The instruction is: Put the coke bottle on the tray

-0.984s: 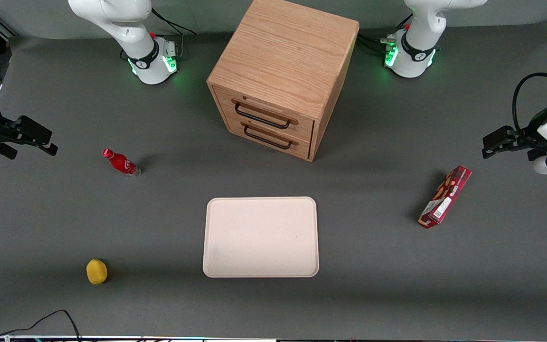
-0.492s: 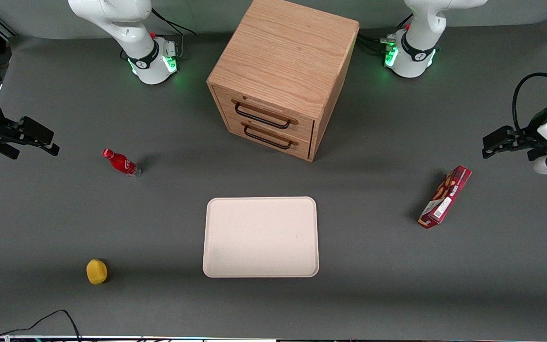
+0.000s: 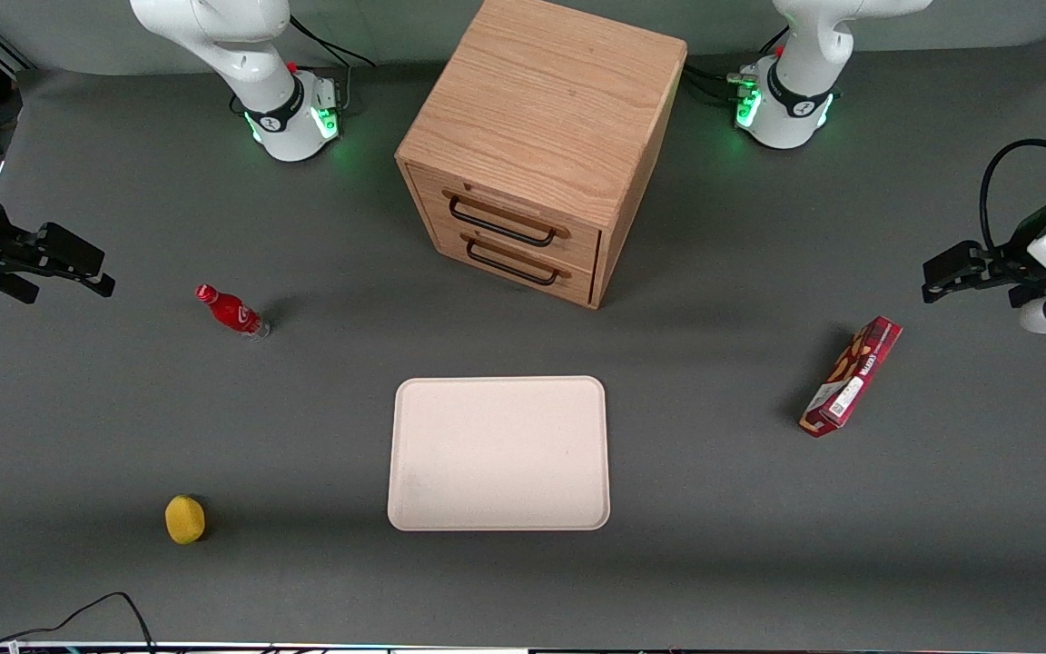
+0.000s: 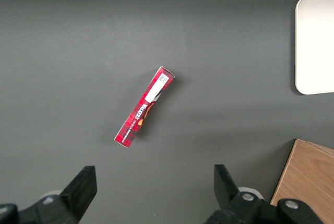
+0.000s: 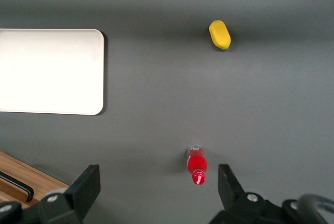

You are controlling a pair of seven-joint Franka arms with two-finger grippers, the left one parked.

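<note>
The coke bottle (image 3: 232, 312) is small and red with a red cap, and it stands upright on the grey table toward the working arm's end. The right wrist view looks down on the coke bottle (image 5: 197, 164) from above. The cream tray (image 3: 498, 452) lies flat at mid-table, nearer the front camera than the drawer cabinet; one end of the tray (image 5: 49, 71) shows in the right wrist view. My right gripper (image 3: 64, 291) hovers open and high, farther out toward the table's end than the bottle. Nothing is between the fingers of the gripper (image 5: 158, 187).
A wooden two-drawer cabinet (image 3: 537, 154) stands farther from the camera than the tray. A yellow lemon-like object (image 3: 184, 520) lies near the front edge, with a black cable (image 3: 78, 609) close by. A long red snack box (image 3: 852, 376) lies toward the parked arm's end.
My right gripper has barely moved. The bottle, tray and other objects have not moved.
</note>
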